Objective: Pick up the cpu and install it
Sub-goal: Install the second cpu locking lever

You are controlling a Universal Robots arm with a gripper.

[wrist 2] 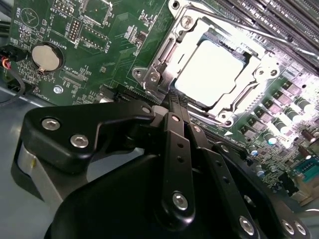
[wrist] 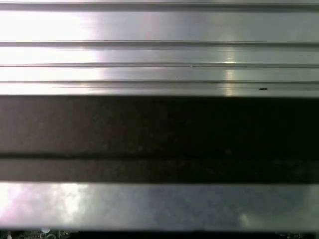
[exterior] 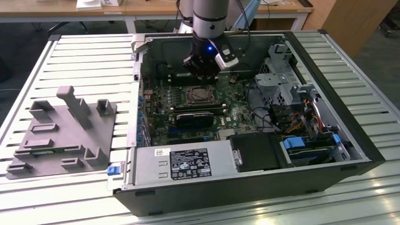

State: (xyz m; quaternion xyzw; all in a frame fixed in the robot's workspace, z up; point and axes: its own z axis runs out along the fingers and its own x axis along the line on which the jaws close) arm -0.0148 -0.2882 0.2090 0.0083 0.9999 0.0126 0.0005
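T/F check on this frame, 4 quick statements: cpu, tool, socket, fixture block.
1. The cpu lies in the motherboard socket. True.
2. The tool grips the cpu. False: its fingers are closed together with nothing between them, short of the socket.
3. The grey fixture block sits inside the computer case. False: it is outside on the slatted table, on the exterior view's left.
4. The arm hangs over the open case. True.

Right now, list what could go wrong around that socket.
1. The cpu lies in the socket with the metal frame open; a bump might shift it.
2. The pincer hangs close over the socket edge and could strike the frame.
3. Cables crowd the case nearby.
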